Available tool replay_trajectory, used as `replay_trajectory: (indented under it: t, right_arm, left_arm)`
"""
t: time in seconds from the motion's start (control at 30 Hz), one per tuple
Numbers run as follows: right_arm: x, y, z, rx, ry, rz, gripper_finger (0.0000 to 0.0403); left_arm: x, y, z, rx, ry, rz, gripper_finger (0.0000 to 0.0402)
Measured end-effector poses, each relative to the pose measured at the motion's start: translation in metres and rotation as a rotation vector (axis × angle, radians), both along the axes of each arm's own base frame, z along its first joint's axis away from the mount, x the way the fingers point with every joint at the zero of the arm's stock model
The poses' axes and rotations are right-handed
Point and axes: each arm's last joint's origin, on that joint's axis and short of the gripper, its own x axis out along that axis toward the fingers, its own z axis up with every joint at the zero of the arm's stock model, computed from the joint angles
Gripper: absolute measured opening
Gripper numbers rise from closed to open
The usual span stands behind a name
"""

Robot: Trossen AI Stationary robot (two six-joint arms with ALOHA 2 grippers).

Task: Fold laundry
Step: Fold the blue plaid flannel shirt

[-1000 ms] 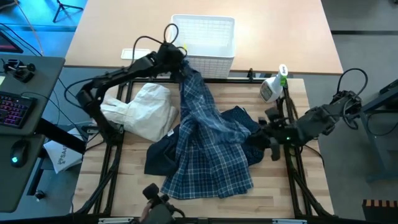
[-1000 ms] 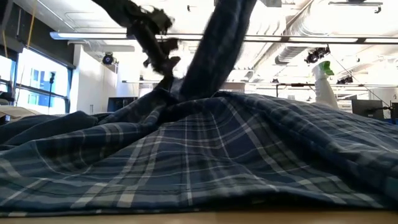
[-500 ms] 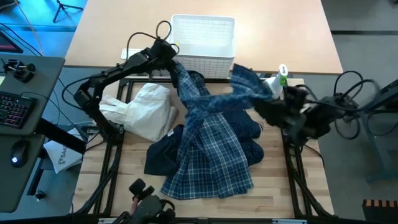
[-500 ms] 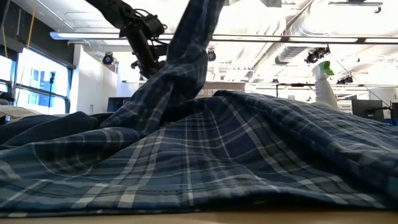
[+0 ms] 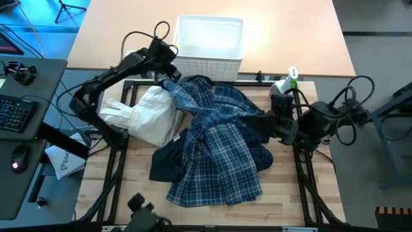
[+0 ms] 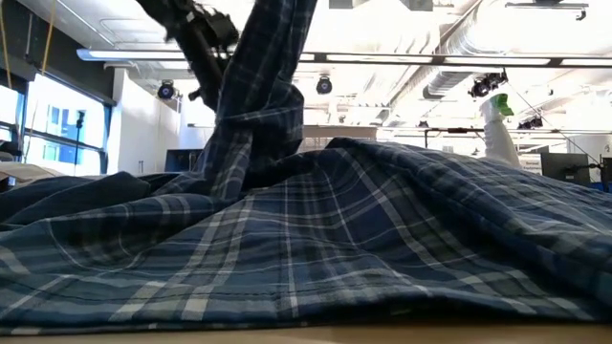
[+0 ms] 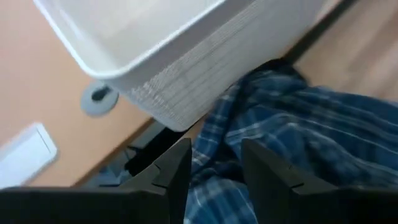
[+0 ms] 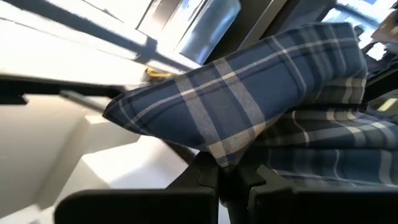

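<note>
The blue-and-white plaid shirt (image 5: 215, 154) lies spread over the table's middle, on top of a navy garment (image 5: 168, 160). A band of it runs from near the basket to the right. My right gripper (image 5: 265, 121) is shut on that band's right end. My left gripper (image 5: 170, 72) hovers open at the basket's near left corner. Its fingers (image 7: 177, 171) stand apart above the shirt's far end (image 7: 292, 124), and I cannot tell whether they touch it. In the low view a strip of the shirt (image 6: 263, 86) rises out of the top. My right gripper (image 8: 227, 169) pinches a fold of the plaid shirt (image 8: 219, 152) between its two shut fingers. The fingers slant upward, coming from the table's right. The fold stands out past the fingertips, lifted clear. The rest of the shirt trails down to the table toward the left.
A white lattice basket (image 5: 209, 38) stands at the far edge, just behind the shirt. A cream garment (image 5: 145, 113) lies bunched at the left. A spray bottle (image 5: 284, 87) stands at the far right, close to my right arm. Bare wood shows along the near edge.
My left gripper has partly opened and moved a little to the left. The part that hung from it still rises off the table. My right gripper has risen with the shirt's right end and tipped its fingers upward.
</note>
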Motion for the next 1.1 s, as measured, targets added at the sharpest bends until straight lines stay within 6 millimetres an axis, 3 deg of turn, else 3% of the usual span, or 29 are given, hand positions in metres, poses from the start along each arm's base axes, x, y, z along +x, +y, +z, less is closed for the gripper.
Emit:
replay_trajectory:
  t: [0.27, 0.4, 0.53, 0.7, 0.87, 1.1]
  right_arm:
    - [0.001, 0.012, -0.008, -0.151, 0.055, 0.132, 0.0]
    - [0.003, 0.011, -0.012, -0.161, 0.108, 0.098, 0.0]
    - [0.004, 0.009, -0.013, -0.168, 0.12, 0.065, 0.0]
    - [0.004, 0.009, -0.013, -0.171, 0.118, 0.061, 0.0]
    - [-0.001, 0.012, -0.011, -0.178, 0.109, 0.075, 0.0]
    - [-0.021, 0.013, 0.0, -0.256, 0.071, 0.001, 0.0]
  left_arm:
    - [-0.013, -0.086, 0.061, 0.058, -0.138, -0.183, 0.0129]
    - [-0.012, -0.129, 0.072, 0.086, -0.126, -0.411, 0.0129]
    - [-0.002, -0.161, 0.07, 0.189, 0.003, -0.737, 0.0129]
    - [0.02, -0.176, 0.055, 0.224, 0.116, -0.918, 0.0136]
    - [0.034, -0.18, 0.029, 0.122, 0.281, -1.013, 0.0163]
    - [0.057, -0.168, 0.001, 0.054, 0.379, -0.924, 0.0184]
